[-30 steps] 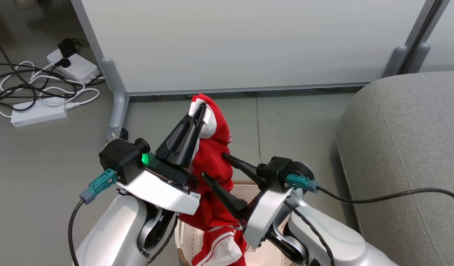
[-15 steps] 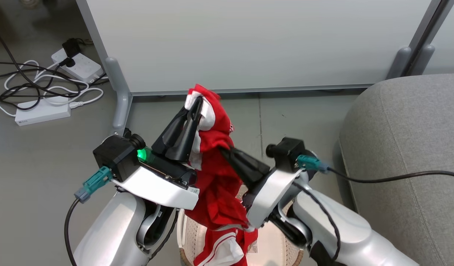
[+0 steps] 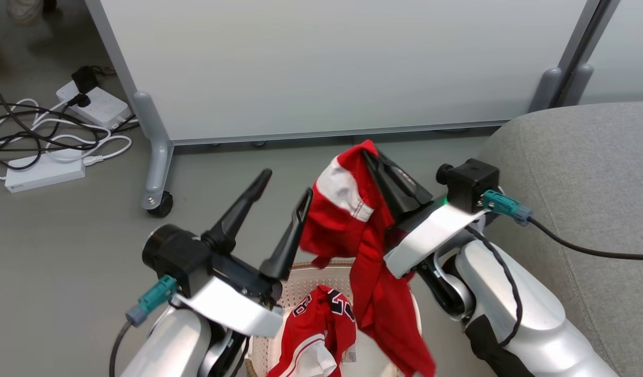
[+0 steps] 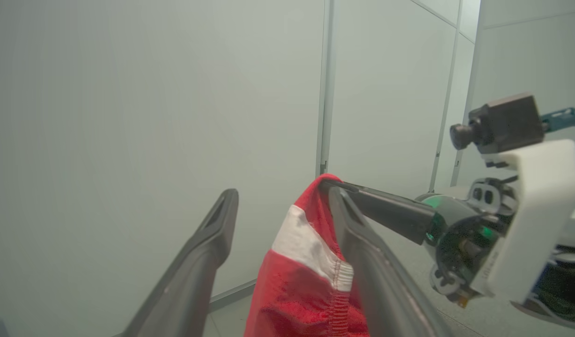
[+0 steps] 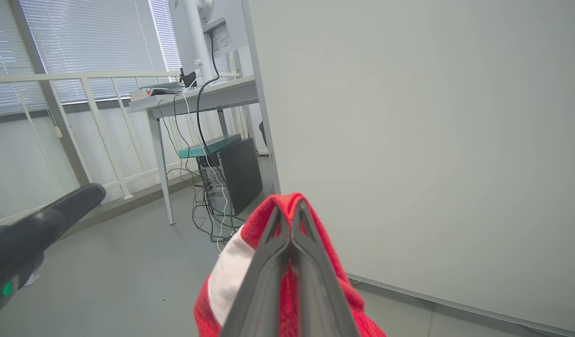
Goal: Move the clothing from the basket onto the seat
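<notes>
Grey floor (image 3: 65,251), clothing (image 3: 371,262) dangling vertically over basket (image 3: 303,285)

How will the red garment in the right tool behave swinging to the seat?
Probably floppy: the red garment hangs in limp folds from the right tool. Its tail dangles at the basket rim and may snag. Likely light: one pinch carries it.

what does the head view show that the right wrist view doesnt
Head view adds: the basket with a numbered red jersey in it, the grey sofa seat, and power strips on the floor. Right wrist view adds: a desk, a computer tower by it, a white railing and window blinds. Both: the red garment pinched in the shut right gripper, a finger of the open left gripper, and the pale partition panel.
</notes>
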Tool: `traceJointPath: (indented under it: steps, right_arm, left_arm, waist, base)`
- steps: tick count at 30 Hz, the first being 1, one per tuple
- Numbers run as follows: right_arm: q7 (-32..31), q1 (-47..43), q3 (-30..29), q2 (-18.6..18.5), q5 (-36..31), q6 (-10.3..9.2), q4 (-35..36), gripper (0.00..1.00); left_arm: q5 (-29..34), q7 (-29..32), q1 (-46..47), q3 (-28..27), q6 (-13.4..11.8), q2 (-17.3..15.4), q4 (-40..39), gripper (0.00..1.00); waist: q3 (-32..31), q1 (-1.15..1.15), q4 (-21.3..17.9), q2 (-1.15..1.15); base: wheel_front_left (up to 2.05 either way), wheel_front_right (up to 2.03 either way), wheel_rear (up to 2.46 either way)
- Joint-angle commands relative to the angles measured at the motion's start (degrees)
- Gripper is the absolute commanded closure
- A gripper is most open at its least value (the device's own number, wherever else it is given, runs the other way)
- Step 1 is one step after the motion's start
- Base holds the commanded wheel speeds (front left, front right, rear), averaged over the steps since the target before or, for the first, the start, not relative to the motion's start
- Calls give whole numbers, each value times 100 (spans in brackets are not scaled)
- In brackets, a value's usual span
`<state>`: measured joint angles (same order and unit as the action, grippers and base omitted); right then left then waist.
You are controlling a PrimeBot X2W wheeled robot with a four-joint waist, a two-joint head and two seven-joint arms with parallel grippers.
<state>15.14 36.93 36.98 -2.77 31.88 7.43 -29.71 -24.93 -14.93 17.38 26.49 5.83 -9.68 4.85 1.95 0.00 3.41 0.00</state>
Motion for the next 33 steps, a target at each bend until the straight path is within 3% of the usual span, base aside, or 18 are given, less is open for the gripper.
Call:
traceJointPath:
  steps: [1, 10, 18, 33]
  right_arm:
    - [14, -93, -122, -22, -82, 11, -5, 100]
    - [14, -217, -718, -21, -391, 11, -198, 100]
    - [14, -282, -911, -24, -437, 11, -204, 100]
    - [14, -395, -1371, -24, -523, 12, -19, 100]
  left_arm:
    - [95, -18, -101, 60, -2, -56, 11, 0]
    - [319, 351, -330, 684, 79, -315, 186, 0]
    - [275, 459, -300, 922, 125, -489, 205, 0]
    - [330, 625, -74, 1142, 144, -841, -137, 0]
  waist:
    - [-9, 0, -35, 0]
    - [83, 0, -367, 0]
    - [234, 0, -717, 0]
    - [695, 0, -1984, 0]
  base:
    - [0, 0, 0]
    - [0, 0, 0]
    - [0, 0, 0]
    - [0, 0, 0]
